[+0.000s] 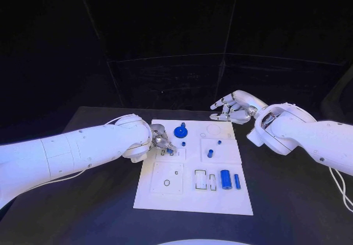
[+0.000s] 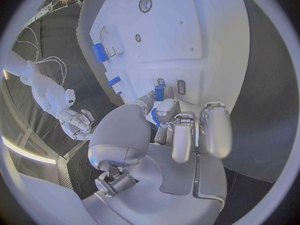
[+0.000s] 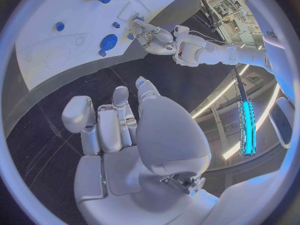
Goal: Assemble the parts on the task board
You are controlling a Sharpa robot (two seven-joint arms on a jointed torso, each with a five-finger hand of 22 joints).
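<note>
The white task board [image 1: 193, 196] lies in the middle of the black table. My left hand [image 1: 160, 141] is over its far left part and pinches a small blue part [image 2: 159, 92] at its fingertips, right by two small slots [image 2: 180, 86]. A blue gear-like disc [image 1: 181, 132] stands just beyond that hand. Two small blue pegs [image 1: 209, 152] stand mid-board. A thick blue cylinder [image 1: 226, 178] and a thin blue pin [image 1: 236, 180] lie at the right. My right hand [image 1: 234, 106] hovers past the board's far right corner with its fingers apart and nothing in them.
Outlined recesses [image 1: 168, 182] mark the board's near left part. Bare black table [image 1: 88, 214] surrounds the board. My right forearm [image 1: 301, 135] reaches in from the right.
</note>
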